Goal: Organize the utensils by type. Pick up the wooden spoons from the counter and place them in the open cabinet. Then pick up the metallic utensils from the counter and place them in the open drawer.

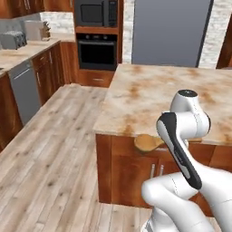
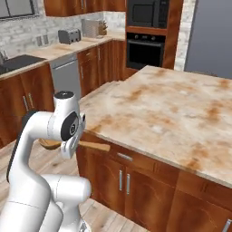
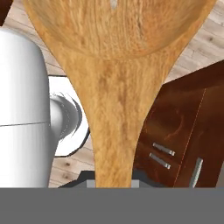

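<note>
The fingers (image 3: pixel 113 181) are closed on the handle of a long light-brown wooden spoon with a round bowl (image 3: pixel 118 87). In the hand view the handle rises from between them and the bowl spreads across the top. From the left base view the bowl juts out beside the white arm, just below the near edge of the beige stone bench with rusty orange marbling (image 1: pixel 154 97), in front of its reddish-brown wood fronts. From the right base view the spoon (image 2: pixel 90 145) lies roughly level, off the bench's near corner and over the floor.

The step in hand looks like carrying this spoon to the open cabinet. The spoon is long and held near its middle, so both ends likely swing wide. A slow turn should keep it clear of the bench edge and the silver bar handles (image 3: pixel 159 154) on the fronts below. It would go in best lengthwise, level with a shelf, and be let go only once it rests there.

No utensils can be made out on the visible bench top. The room has a pale wood plank floor (image 1: pixel 54 154), a black wall oven (image 1: pixel 97 50) under a microwave, a grey refrigerator (image 1: pixel 170 31), and a toaster (image 2: pixel 69 36) on the far counter by a white brick wall.
</note>
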Controlling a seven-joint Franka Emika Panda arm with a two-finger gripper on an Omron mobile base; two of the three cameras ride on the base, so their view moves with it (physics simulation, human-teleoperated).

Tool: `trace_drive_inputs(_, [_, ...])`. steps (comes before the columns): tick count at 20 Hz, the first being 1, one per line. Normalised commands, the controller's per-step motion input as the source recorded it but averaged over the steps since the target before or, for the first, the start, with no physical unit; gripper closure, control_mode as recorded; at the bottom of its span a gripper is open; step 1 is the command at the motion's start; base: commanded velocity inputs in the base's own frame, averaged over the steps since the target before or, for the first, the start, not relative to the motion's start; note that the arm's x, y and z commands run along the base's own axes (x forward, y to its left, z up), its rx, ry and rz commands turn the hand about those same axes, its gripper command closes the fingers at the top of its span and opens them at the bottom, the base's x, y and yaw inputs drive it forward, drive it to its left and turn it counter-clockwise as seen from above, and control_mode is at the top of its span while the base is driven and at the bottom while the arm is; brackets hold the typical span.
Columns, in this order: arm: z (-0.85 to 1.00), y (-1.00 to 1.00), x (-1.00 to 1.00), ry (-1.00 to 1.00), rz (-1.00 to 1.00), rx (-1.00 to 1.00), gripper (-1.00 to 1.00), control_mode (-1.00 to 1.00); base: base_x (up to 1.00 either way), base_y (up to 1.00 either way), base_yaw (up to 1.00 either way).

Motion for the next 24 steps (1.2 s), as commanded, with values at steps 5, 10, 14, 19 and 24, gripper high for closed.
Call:
trace_drive_inputs(5, [0.0, 0.0, 0.0, 0.0, 0.0, 0.0, 1.0, 1.0, 0.68, 0.34, -0.61])
trace_drive_inputs(10, [0.0, 0.0, 0.0, 0.0, 0.0, 0.0, 1.0, 1.0, 0.76, 0.35, -0.39])
trace_drive_inputs(14, [0.0, 0.0, 0.0, 0.0, 0.0, 0.0, 1.0, 1.0, 0.66, 0.33, -0.44])
trace_drive_inputs(19, [0.0, 0.0, 0.0, 0.0, 0.0, 0.0, 1.0, 1.0, 0.08, 0.58, -0.26])
trace_drive_inputs(24, [0.0, 0.0, 0.0, 0.0, 0.0, 0.0, 1.0, 1.0, -0.37, 0.93, -0.01])
